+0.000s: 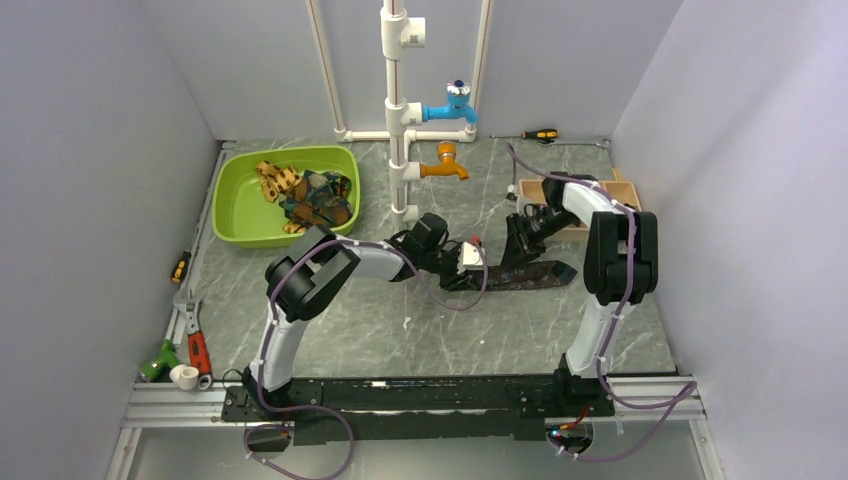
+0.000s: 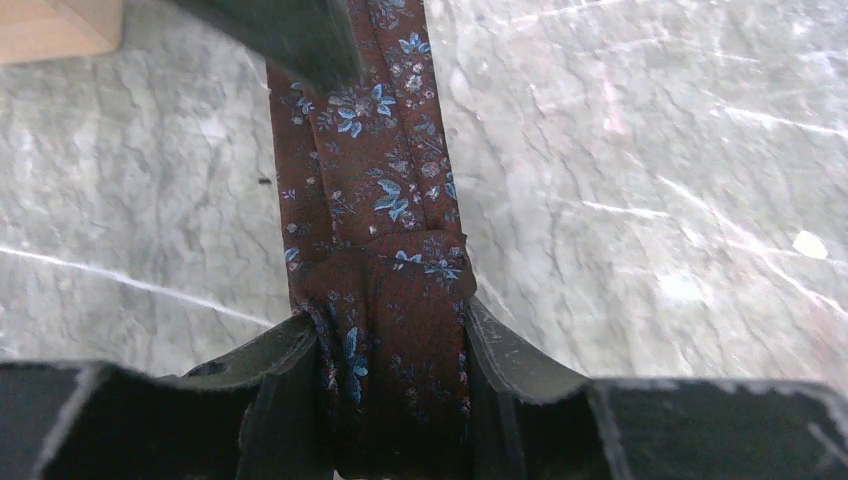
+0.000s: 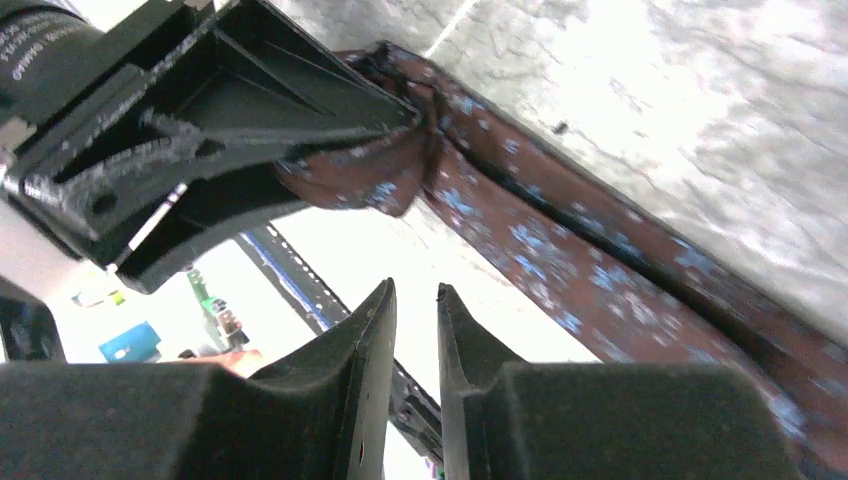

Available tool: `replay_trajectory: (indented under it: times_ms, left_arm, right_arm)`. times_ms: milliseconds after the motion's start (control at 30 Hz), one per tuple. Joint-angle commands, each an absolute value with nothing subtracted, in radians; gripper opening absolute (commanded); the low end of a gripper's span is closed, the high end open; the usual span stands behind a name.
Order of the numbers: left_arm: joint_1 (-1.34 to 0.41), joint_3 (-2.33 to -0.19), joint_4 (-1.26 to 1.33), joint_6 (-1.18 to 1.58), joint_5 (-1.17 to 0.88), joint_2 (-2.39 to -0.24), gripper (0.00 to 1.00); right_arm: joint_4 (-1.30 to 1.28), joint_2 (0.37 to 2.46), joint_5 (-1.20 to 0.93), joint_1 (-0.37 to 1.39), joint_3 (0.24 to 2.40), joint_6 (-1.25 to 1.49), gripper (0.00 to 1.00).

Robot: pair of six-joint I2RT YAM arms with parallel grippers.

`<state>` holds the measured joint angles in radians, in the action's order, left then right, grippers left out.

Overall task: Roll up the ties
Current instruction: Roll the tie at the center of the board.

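Observation:
A dark brown tie (image 1: 535,273) with small blue flowers lies flat on the marble table, running right from my left gripper (image 1: 473,272). In the left wrist view my left gripper (image 2: 395,345) is shut on the rolled end of this tie (image 2: 375,180), and the rest stretches away from it. My right gripper (image 1: 520,243) sits over the tie's middle. In the right wrist view its jaws (image 3: 415,295) are almost together with nothing between them, and the tie (image 3: 600,290) passes beside them. The left gripper (image 3: 250,130) shows there holding the roll. More ties (image 1: 310,195) lie heaped in the green basin.
The green basin (image 1: 240,215) stands at the back left. A white pipe stand with a blue tap (image 1: 455,105) and an orange tap (image 1: 445,165) rises behind the grippers. A wooden box (image 1: 530,190) is at the back right. Tools (image 1: 195,340) lie along the left edge.

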<state>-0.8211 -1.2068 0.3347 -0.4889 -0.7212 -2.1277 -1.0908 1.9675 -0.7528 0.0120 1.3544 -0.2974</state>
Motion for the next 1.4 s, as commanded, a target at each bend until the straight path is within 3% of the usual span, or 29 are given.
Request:
replay_trajectory:
  times_ms: [0,233,467,1033,1200,1233,1333,1367]
  left_arm:
    - [-0.807,-1.136,0.013,-0.521,-0.752,-2.134,0.12]
    - [-0.792,-1.095,-0.019,-0.488,-0.646,-2.093,0.11]
    - [-0.825,-1.122,-0.065,-0.431,-0.583,-2.105,0.15]
    - [-0.846,-1.134,-0.111,-0.395,-0.553,-2.094,0.18]
    - [-0.845,-1.135,-0.113,-0.397,-0.556,-2.094,0.19]
    - [-0.846,-1.136,-0.115,-0.4,-0.558,-2.096,0.19]
    - [-0.846,-1.139,-0.119,-0.4,-0.557,-2.096,0.23]
    - [-0.846,-1.14,-0.118,-0.401,-0.557,-2.093,0.26]
  right_arm:
    - [-1.118,1.9,-0.651,-0.039,1.333,-0.373,0.23]
    - [-1.106,1.875,-0.633,-0.061,1.324,-0.363,0.24]
    - [-1.028,1.885,-0.832,0.017,1.296,-0.246,0.43]
    - [-0.736,1.964,-0.906,0.183,1.211,-0.002,0.45]
    - [-0.722,1.996,-0.851,0.184,1.195,-0.003,0.37]
    - [-0.725,2.004,-0.835,0.184,1.191,-0.007,0.32]
    - [-0.736,2.022,-0.815,0.183,1.18,-0.029,0.0]
    - [-0.745,2.025,-0.806,0.181,1.177,-0.038,0.0]
